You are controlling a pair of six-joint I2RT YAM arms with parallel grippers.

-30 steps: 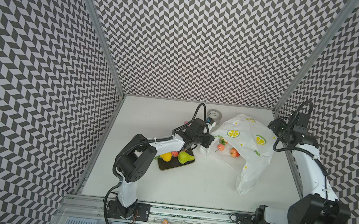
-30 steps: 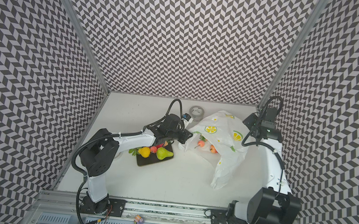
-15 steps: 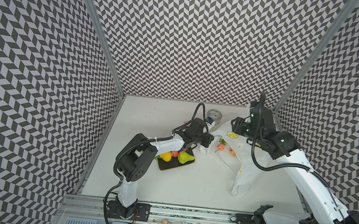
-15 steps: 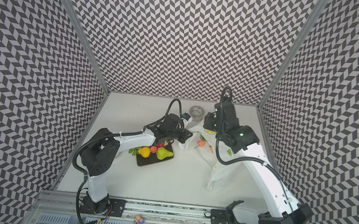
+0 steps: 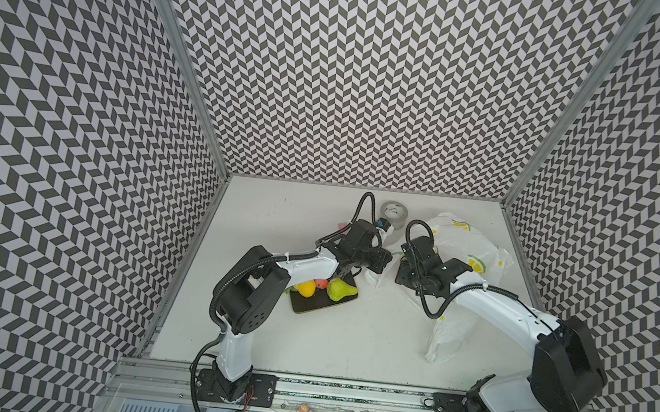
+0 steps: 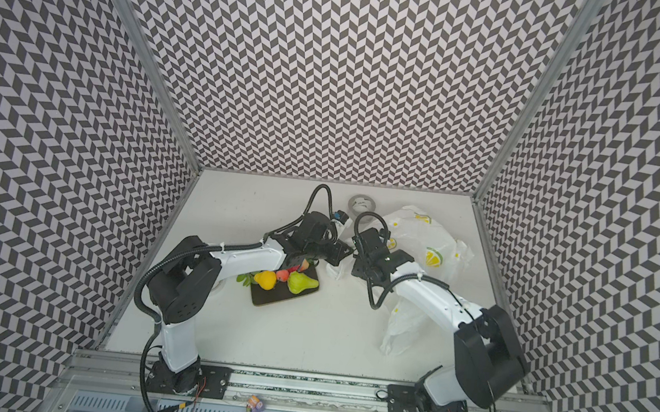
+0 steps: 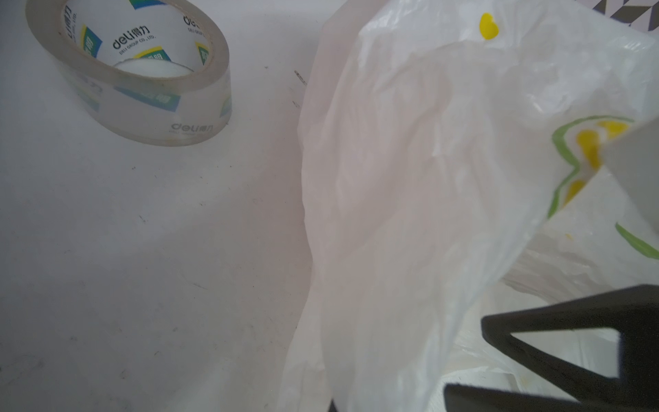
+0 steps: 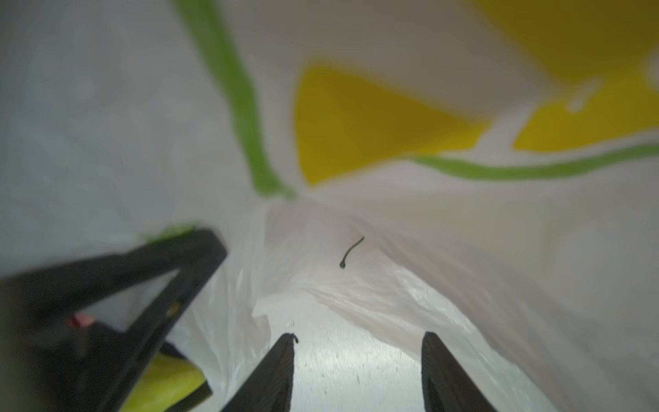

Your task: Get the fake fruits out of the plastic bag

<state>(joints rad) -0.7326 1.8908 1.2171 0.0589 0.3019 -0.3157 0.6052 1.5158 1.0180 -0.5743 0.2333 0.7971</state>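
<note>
Item 1, plastic bag [image 5: 470, 247]: lies crumpled at 2 to 3 o'clock from the centre of the table [image 5: 339, 341] in both top views. Its mouth is turned toward 9 o'clock, where both arms meet.

Item 2, right gripper [image 8: 358, 342]: inside the mouth, its 2 jaws apart with only bare table between them. It holds nothing.

Item 3, left gripper [image 5: 382, 261]: closed, and judged to be pinching the bag's rim, since film hangs tented before its wrist camera.

Item 4, black tray [image 5: 309, 305]: just toward 8 o'clock of centre. It carries several fake fruits [image 6: 299, 284] already out of the bag: lemon [image 5: 305, 287], pear, and some red ones.

Item 5, tape roll [image 7: 142, 103]: at 12 o'clock, apart from the work.

Item 6, stem [image 8: 351, 251]: thin and dark, on the film ahead of the right jaws. No fruit shows inside the bag, and the right arm hides that part from above.

Recommendation:
- Hold the left pinch high and steady so the mouth gapes.
- Run the right jaws low along the table and deeper in, kept wide.
- Close only once a fruit, not film, sits between them, gripping across its middle, as glossy rounds likely slip.
- Withdraw toward the tray.
</note>
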